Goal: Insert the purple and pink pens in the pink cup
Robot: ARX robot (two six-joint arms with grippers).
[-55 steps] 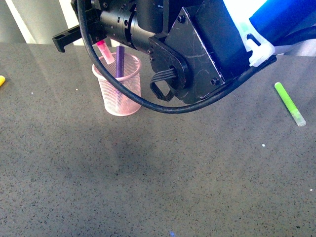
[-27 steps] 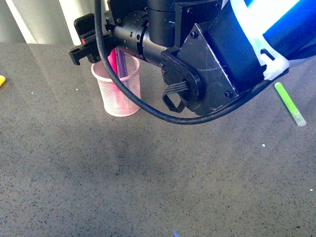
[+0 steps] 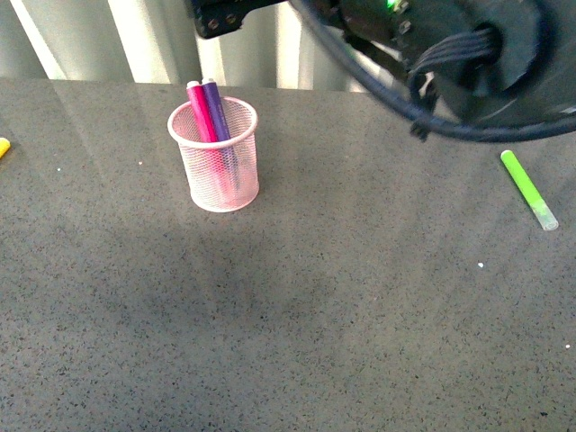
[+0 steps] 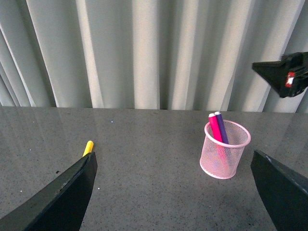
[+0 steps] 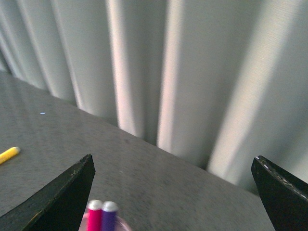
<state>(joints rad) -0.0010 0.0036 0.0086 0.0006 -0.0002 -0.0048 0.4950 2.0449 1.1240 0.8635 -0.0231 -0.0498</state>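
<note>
**Both Markers Standing in Mesh Cup as My Arms Hang Clear**

A dark grey speckled stone tabletop [image 3: 297, 324] runs back to a wall of pale pleated curtains [image 4: 144, 48]. My right arm [image 3: 450, 54], a bulk of black housings and looped cable, fills the upper edge of the front view, above the table. My right gripper [image 5: 173, 192] hangs high over the cup, its two dark fingertips [image 5: 62, 202] spread wide to the frame's corners with nothing between them. My left gripper [image 4: 178, 192] hangs high and well off from the cup, jaws equally wide apart and empty.

On the table's far left part stands the light pink wire-mesh cylindrical cup [image 3: 219, 171], upright on its solid base. Inside it, the bright magenta pink marker [image 3: 200, 112] and the dark purple marker [image 3: 214, 108] lean together side by side, touching, tops poking above the rim and tilted slightly toward the left.

Well apart on the right side of the table lies a lime green marker [image 3: 528, 189] with a clear end. At the far left edge rests a yellow pen-like object [image 4: 88, 147], only partly visible from the front.
</note>
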